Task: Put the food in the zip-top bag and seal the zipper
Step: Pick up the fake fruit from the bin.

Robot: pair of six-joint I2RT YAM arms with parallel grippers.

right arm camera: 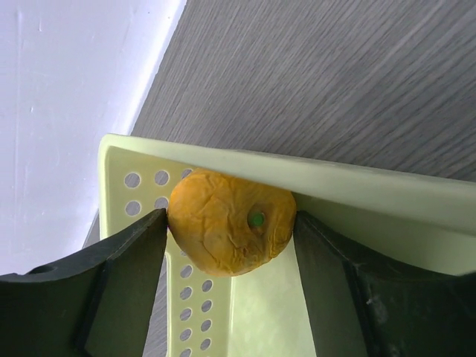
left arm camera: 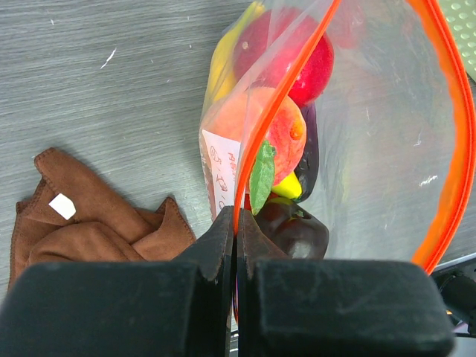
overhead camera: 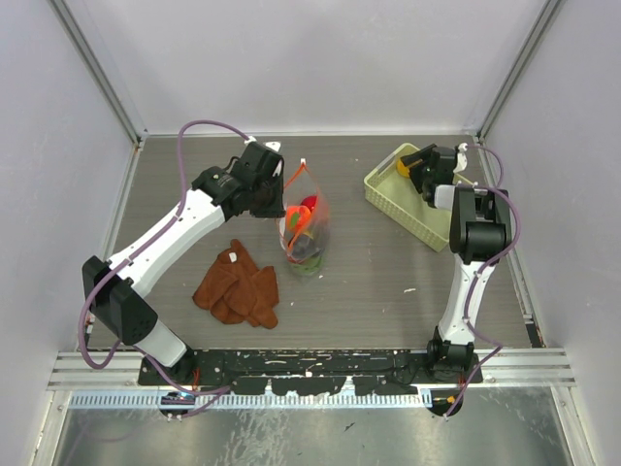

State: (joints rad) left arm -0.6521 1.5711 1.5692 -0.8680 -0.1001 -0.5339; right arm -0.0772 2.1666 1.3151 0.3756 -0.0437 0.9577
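Note:
The zip-top bag (overhead camera: 305, 233) stands on the table, its mouth held up and open. My left gripper (left arm camera: 236, 219) is shut on the orange-red zipper (left arm camera: 286, 104) at one side of the mouth. Inside the bag lie a peach (left arm camera: 279, 126), a red apple (left arm camera: 309, 63), a yellow banana (left arm camera: 223, 63), a dark purple piece (left arm camera: 309, 156) and a green leaf (left arm camera: 262, 175). At the back right, my right gripper (right arm camera: 229, 219) reaches into the pale green basket (right arm camera: 312, 186). Its fingers touch both sides of the orange-yellow piece (right arm camera: 227, 230), which rests against the basket wall.
A rust-brown cloth (overhead camera: 238, 286) lies crumpled left of the bag, near the left arm. The basket (overhead camera: 408, 199) sits by the right wall. White walls close in the table at the back and on both sides.

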